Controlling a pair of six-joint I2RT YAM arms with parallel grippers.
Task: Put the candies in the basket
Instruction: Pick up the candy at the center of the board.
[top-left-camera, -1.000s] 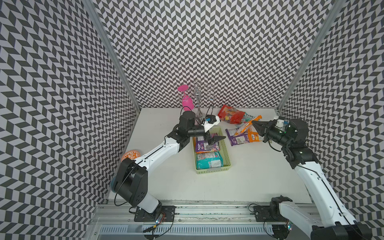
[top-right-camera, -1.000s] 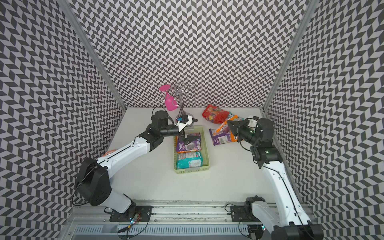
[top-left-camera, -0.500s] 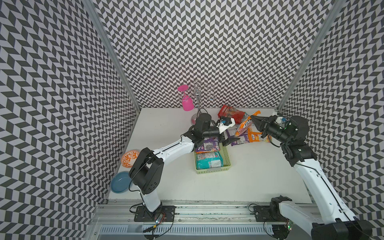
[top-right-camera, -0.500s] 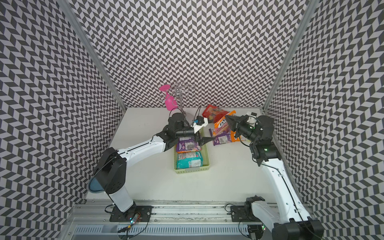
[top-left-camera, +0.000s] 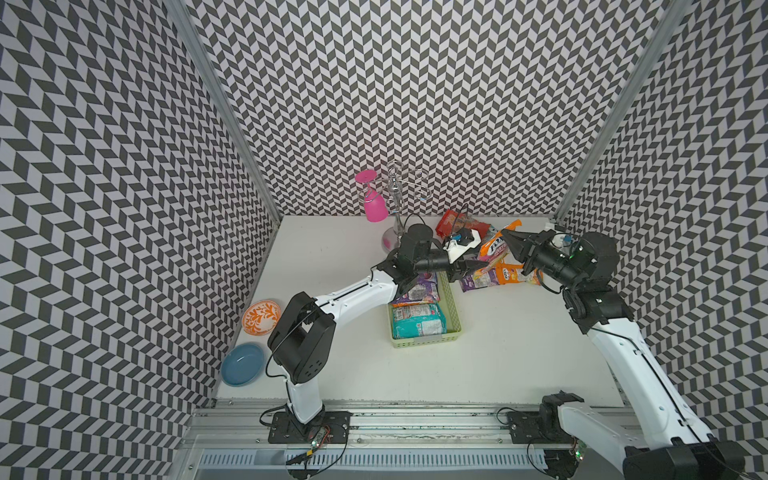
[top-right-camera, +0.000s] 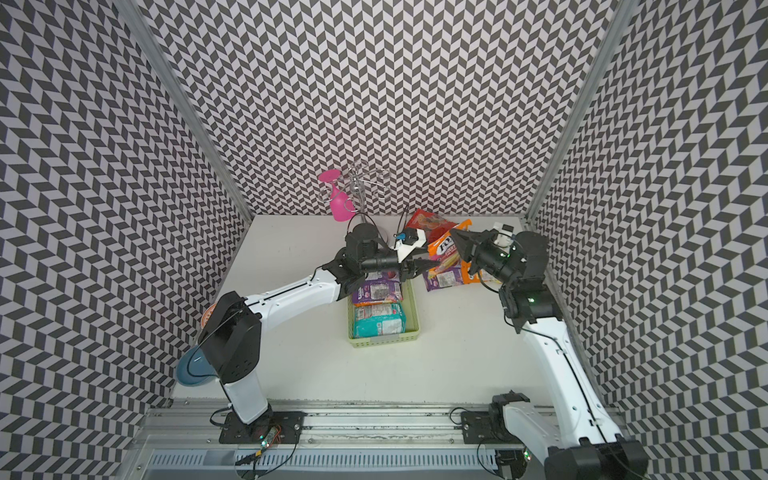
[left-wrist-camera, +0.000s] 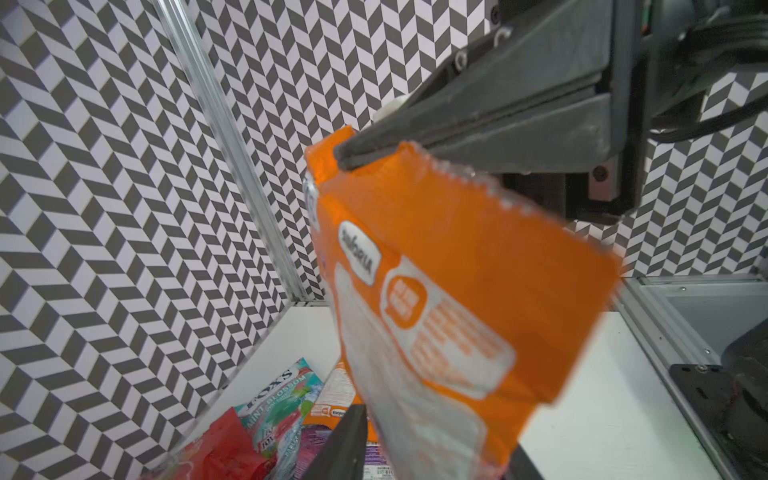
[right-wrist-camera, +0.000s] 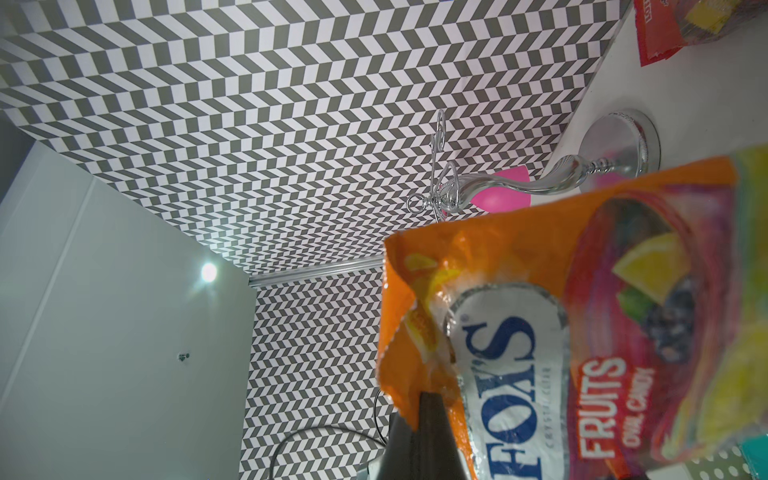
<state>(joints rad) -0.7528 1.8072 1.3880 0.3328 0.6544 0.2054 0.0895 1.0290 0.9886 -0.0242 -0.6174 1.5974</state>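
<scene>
An orange FOX'S candy bag (top-left-camera: 492, 249) (top-right-camera: 446, 249) hangs in the air to the right of the basket. My right gripper (top-left-camera: 506, 233) (right-wrist-camera: 428, 399) is shut on its top corner, and the left wrist view shows those jaws pinching the serrated edge (left-wrist-camera: 436, 166). My left gripper (top-right-camera: 432, 264) (left-wrist-camera: 436, 428) is closing on the bag's lower end, one finger on each side. The pale-green basket (top-left-camera: 453, 307) (top-right-camera: 413, 307) holds a purple bag (top-left-camera: 417, 289) and a teal bag (top-left-camera: 417, 326). More candies lie on the table under the held bag: purple (top-left-camera: 478, 280), orange (top-left-camera: 515, 276), red (top-left-camera: 455, 220) and teal (left-wrist-camera: 282, 395).
A wire glass rack (top-left-camera: 397, 195) with a hanging pink glass (top-left-camera: 376, 203) stands at the back, just behind my left wrist. An orange-and-white plate (top-left-camera: 262, 318) and a blue plate (top-left-camera: 243, 363) lie by the left wall. Patterned walls close three sides.
My left arm has swung right from over the basket to the hanging orange bag, and its wide jaws are closing on the bag's lower end. The right gripper has lifted the bag slightly.
</scene>
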